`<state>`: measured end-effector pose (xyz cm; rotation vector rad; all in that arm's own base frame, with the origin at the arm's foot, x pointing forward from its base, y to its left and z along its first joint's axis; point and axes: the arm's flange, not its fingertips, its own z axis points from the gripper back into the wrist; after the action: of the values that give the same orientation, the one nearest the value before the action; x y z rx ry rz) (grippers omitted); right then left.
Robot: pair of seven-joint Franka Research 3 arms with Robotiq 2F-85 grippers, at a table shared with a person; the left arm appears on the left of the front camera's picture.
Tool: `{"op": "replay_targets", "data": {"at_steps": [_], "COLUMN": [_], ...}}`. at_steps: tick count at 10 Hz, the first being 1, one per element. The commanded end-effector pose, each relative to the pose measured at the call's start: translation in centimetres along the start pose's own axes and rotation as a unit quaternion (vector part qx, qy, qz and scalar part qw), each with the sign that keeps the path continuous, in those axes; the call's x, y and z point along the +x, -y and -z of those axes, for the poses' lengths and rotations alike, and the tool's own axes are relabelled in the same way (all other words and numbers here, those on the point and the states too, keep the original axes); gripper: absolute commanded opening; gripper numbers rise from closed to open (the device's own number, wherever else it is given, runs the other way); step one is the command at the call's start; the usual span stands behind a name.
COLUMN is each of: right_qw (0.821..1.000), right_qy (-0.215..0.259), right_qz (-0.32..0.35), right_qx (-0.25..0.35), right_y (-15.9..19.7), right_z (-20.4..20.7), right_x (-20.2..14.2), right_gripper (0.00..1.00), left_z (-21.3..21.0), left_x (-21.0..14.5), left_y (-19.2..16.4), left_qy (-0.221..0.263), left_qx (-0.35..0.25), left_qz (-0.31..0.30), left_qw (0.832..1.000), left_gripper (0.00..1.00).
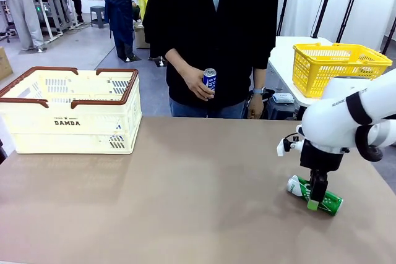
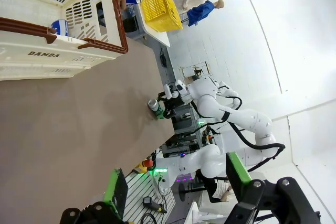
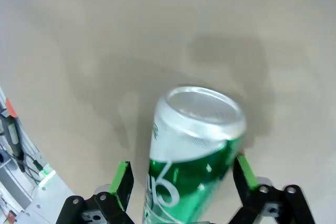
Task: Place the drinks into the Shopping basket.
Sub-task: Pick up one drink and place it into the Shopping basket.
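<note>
**Operator:** Where is the green can?

**Spotter:** Your green can (image 1: 331, 202) lies on its side on the table (image 1: 185, 202), at the near right. In your right wrist view its silver end (image 3: 202, 111) faces up toward the camera.

**Operator:** And my right gripper?

**Spotter:** Your right gripper (image 1: 317, 195) is down over the can with its fingers (image 3: 122, 182) spread, one on each side. There is a gap at the left pad, and the other pad is just beside the can's edge. Nothing is clamped, and the can rests on the table.

**Operator:** The other drink?

**Spotter:** The blue can (image 1: 210, 80) is upright in the person's hand (image 1: 199, 86), at the far side of the table near the middle. It is well apart from both of your arms.

**Operator:** The Shopping basket?

**Spotter:** The Shopping basket (image 1: 68, 112) sits at the far left of the table, well apart from the green can. Your left wrist view shows something blue and white (image 2: 59, 26) inside it, behind the brown rim. I cannot tell what it is.

**Operator:** My left gripper?

**Spotter:** Your left gripper (image 2: 176, 179) hangs above the table with its fingers spread wide and nothing between them.

**Operator:** Anything else?

**Spotter:** A yellow mesh basket (image 1: 337, 66) stands on a white side table at the far right.
</note>
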<state>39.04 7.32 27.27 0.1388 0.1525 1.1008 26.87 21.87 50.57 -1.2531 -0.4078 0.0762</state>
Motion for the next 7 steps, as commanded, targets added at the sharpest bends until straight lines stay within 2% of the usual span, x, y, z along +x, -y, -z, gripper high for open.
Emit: {"op": "replay_targets", "data": {"at_steps": [1,2,3,4,7], "right_qw": [1.000,1.000,1.000,1.000,1.000], "right_qy": [0.002,0.014,0.005,0.003,0.002], "right_qz": [0.006,0.001,-0.007,-0.006,-0.005], "right_qx": [-0.007,-0.005,-0.007,-0.001,0.006], "right_y": [-3.62,-3.71,-3.78,-3.77,-3.73], "right_z": [2.63,2.47,2.38,2.19,1.94], "right_x": [-2.10,-2.16,-2.33,-2.36,-2.22], "right_gripper": [1.00,1.00,0.40,0.00,0.00], "left_z": [0.06,0.06,0.06,0.06,0.06], "left_x": [-0.28,-0.28,-0.28,-0.28,-0.28], "left_y": [0.14,0.14,0.14,0.14,0.14], "left_qy": [-0.002,-0.002,-0.002,-0.002,-0.002], "left_qx": [0.000,0.000,0.000,0.000,0.000], "left_qz": [-0.003,-0.003,-0.003,-0.003,-0.003], "left_qw": [1.000,1.000,1.000,1.000,1.000], "left_gripper": [1.00,1.00,1.00,1.00,1.00]}}
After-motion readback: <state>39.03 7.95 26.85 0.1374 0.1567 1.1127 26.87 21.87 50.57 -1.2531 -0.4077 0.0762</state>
